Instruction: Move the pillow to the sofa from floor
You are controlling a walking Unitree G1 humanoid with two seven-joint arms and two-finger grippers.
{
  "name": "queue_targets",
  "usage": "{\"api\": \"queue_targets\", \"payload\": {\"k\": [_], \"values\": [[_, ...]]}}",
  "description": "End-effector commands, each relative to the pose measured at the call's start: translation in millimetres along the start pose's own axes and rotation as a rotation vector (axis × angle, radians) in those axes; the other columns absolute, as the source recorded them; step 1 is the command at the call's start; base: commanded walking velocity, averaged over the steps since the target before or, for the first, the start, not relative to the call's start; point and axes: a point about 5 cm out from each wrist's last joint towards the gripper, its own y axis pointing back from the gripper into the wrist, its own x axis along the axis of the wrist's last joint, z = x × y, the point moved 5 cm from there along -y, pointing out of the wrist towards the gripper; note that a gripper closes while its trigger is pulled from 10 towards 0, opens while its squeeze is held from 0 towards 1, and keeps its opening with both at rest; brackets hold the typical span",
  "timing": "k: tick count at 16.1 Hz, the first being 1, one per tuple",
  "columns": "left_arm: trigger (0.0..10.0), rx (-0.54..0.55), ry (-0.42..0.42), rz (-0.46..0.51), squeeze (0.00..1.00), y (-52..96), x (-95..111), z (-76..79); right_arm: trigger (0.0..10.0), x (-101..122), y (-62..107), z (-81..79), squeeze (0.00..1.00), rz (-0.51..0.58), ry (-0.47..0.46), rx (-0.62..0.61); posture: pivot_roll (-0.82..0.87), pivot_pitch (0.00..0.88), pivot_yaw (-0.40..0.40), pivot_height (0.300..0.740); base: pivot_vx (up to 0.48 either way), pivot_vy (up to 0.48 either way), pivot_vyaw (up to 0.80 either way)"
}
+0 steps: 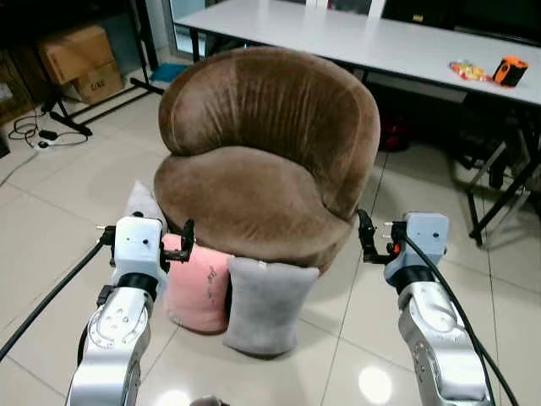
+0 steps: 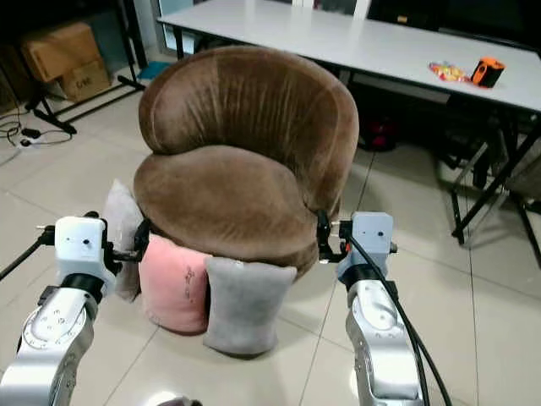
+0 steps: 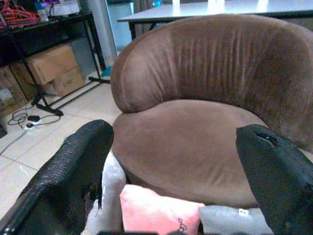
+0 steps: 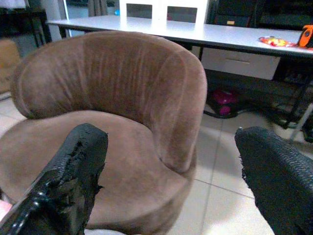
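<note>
We had both claws, left [image 1: 188,239] and right [image 1: 365,235], open before the sofa [image 1: 270,161], approaching; next: lower onto the pink pillow [image 1: 199,288].

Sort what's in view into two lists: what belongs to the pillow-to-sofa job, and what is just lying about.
Belongs to the job:
pink pillow on the floor
grey pillow beside it
pale pillow behind the pink one
brown sofa
left gripper, open
right gripper, open

Just lying about:
white table
orange object on the table
cardboard boxes
cables on the floor
</note>
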Motion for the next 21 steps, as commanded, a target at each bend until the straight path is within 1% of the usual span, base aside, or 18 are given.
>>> {"api": "queue_targets", "payload": {"k": [1,3,5,6,8,9,11,15,16,17,19,20,21], "values": [[10.0,-0.004,0.001,0.002,0.00,-2.8,1.5,-0.9,10.0,-0.1,0.3,3.6,0.00,-0.006,0.009,-0.013,-0.08,0.000,-0.023,0.740,0.289,0.000,0.00],[10.0,-0.005,0.003,0.002,0.00,-3.1,1.3,-1.3,10.0,-3.5,-0.4,7.2,0.00,-0.020,0.022,-0.038,-0.08,0.000,-0.025,0.740,0.291,0.000,0.00],[10.0,-0.005,0.005,0.003,0.00,-3.4,1.5,-1.6,10.0,-4.3,-0.1,5.3,0.00,-0.025,0.025,-0.019,-0.08,0.000,-0.025,0.740,0.294,0.000,0.00],[10.0,-0.004,0.006,0.005,0.00,-4.0,1.6,-1.7,10.0,-4.0,0.1,4.2,0.00,-0.026,0.006,-0.008,-0.08,0.000,-0.025,0.740,0.292,0.000,0.80],[10.0,-0.002,0.007,0.005,0.00,-4.7,1.6,-2.0,10.0,-3.9,-0.9,5.2,0.00,-0.027,0.013,-0.012,-0.08,0.000,-0.028,0.740,0.292,0.000,0.80],[10.0,0.002,0.006,0.005,0.00,-5.2,1.6,-2.8,10.0,-3.1,-2.7,5.5,0.00,-0.026,0.042,-0.017,-0.07,0.000,-0.030,0.740,0.292,0.000,0.00],[10.0,0.007,0.006,0.006,0.00,-5.9,1.9,-4.0,10.0,-2.7,-4.8,4.8,0.00,-0.024,0.017,-0.015,-0.07,0.000,-0.033,0.740,0.292,0.000,0.00],[10.0,0.011,0.001,0.002,0.00,-7.5,1.2,-5.8,10.0,-3.8,-7.2,3.0,0.00,-0.031,0.009,-0.009,-0.06,0.000,-0.033,0.740,0.292,0.000,0.00],[10.0,0.012,0.000,0.003,0.00,-8.7,1.4,-6.7,10.0,-4.0,-7.7,1.5,0.00,-0.032,0.021,0.001,-0.07,0.000,-0.034,0.740,0.292,0.000,0.00],[10.0,0.012,-0.002,0.003,0.00,-9.7,1.7,-7.4,10.0,-4.9,-7.8,1.8,0.00,-0.037,0.005,-0.005,-0.07,0.000,-0.033,0.740,0.296,0.000,0.00],[10.0,0.014,-0.002,0.005,0.00,-11.1,2.5,-8.6,10.0,-6.4,-8.0,7.0,0.00,-0.042,0.012,-0.031,-0.07,0.000,-0.032,0.740,0.292,0.000,0.00],[10.0,0.015,-0.003,0.006,0.00,-11.5,3.0,-8.9,10.0,-7.0,-8.1,10.6,0.00,-0.044,0.041,-0.043,-0.07,0.000,-0.032,0.740,0.296,0.000,0.00],[10.0,0.014,-0.002,0.007,0.00,-12.0,3.3,-9.1,10.0,-7.4,-8.1,12.5,0.00,-0.046,0.046,-0.048,-0.07,0.000,-0.031,0.740,0.322,0.000,0.00]]}}
